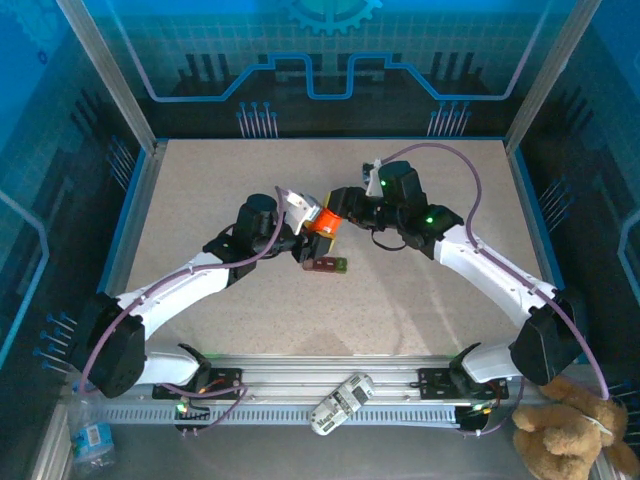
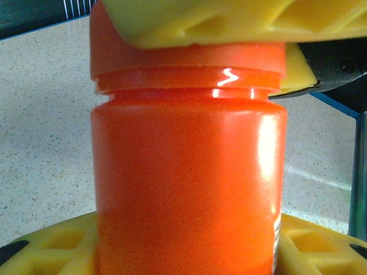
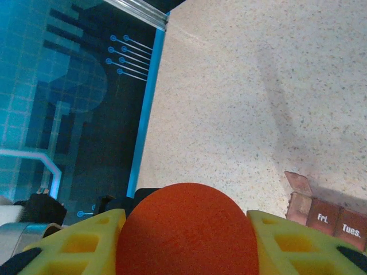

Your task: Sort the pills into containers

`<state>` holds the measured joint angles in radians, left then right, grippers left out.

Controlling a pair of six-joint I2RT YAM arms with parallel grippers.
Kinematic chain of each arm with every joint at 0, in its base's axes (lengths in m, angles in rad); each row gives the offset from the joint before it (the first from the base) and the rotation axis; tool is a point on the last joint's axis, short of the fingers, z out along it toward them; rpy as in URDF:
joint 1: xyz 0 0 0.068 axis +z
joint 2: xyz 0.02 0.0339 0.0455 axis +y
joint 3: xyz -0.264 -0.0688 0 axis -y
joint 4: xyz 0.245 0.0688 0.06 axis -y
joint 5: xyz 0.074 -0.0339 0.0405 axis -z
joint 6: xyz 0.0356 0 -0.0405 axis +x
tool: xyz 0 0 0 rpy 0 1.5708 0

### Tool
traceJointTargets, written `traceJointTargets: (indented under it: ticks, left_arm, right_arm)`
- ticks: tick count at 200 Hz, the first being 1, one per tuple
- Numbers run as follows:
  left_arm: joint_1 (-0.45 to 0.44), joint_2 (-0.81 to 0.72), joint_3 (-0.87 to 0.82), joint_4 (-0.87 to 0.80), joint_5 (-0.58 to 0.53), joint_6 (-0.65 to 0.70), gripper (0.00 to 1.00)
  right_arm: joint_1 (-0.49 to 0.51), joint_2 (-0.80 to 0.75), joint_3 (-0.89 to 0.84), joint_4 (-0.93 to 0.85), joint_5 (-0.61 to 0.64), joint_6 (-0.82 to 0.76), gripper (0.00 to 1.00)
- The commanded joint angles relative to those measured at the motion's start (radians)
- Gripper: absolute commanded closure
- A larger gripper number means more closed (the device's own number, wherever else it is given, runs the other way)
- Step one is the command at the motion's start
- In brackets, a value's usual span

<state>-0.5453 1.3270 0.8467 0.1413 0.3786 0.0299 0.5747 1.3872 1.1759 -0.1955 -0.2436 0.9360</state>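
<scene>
Count: one orange bottle; one strip of containers at 6 o'clock of it; two hands, left hand, right hand; one remote; one plush bear at 5 o'clock.

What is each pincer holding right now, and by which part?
Both hold the orange bottle. The left pincer grips its body, and the right pincer is closed around its cap.

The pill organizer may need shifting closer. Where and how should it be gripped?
Grip the pill organizer across its narrow width near mid-length, coming straight down from above: it lies flat on the table, long and thin, so the jaws likely fit only across it.
</scene>
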Motion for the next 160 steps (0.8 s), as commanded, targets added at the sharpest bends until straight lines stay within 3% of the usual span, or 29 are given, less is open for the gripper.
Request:
traceJointTargets:
  ticks: [1, 19, 30, 49, 63, 129, 142, 160]
  left_arm:
    - [-0.003, -0.016, 0.024, 0.060, 0.027, -0.011, 1.00]
    - [0.003, -0.029, 0.010, 0.086, 0.046, -0.040, 1.00]
    - [0.016, -0.032, 0.006, 0.102, 0.079, -0.079, 1.00]
    - [0.037, -0.036, 0.005, 0.123, 0.141, -0.144, 1.00]
    - [0.042, -0.045, -0.004, 0.146, 0.163, -0.166, 1.00]
    - [0.046, -0.058, 0.000, 0.142, 0.150, -0.159, 1.00]
    - [0.045, -0.054, 0.003, 0.140, 0.146, -0.157, 1.00]
    - [0.046, -0.046, 0.018, 0.109, 0.146, -0.140, 1.00]
  right_arm:
    - [-0.038, -0.039, -0.059, 0.155, -0.103, -0.093, 0.58]
    - [-0.100, -0.046, -0.121, 0.313, -0.247, -0.184, 0.58]
    - [-0.146, -0.041, -0.181, 0.504, -0.378, -0.189, 0.58]
    - [-0.224, -0.005, -0.282, 0.898, -0.548, -0.026, 0.57]
    - [-0.246, 0.022, -0.291, 1.029, -0.579, 0.071, 0.58]
    - [-0.221, -0.036, -0.235, 0.653, -0.477, -0.096, 0.57]
    - [-0.221, -0.045, -0.216, 0.570, -0.447, -0.102, 0.51]
    - [-0.220, -0.069, -0.187, 0.457, -0.390, -0.091, 0.27]
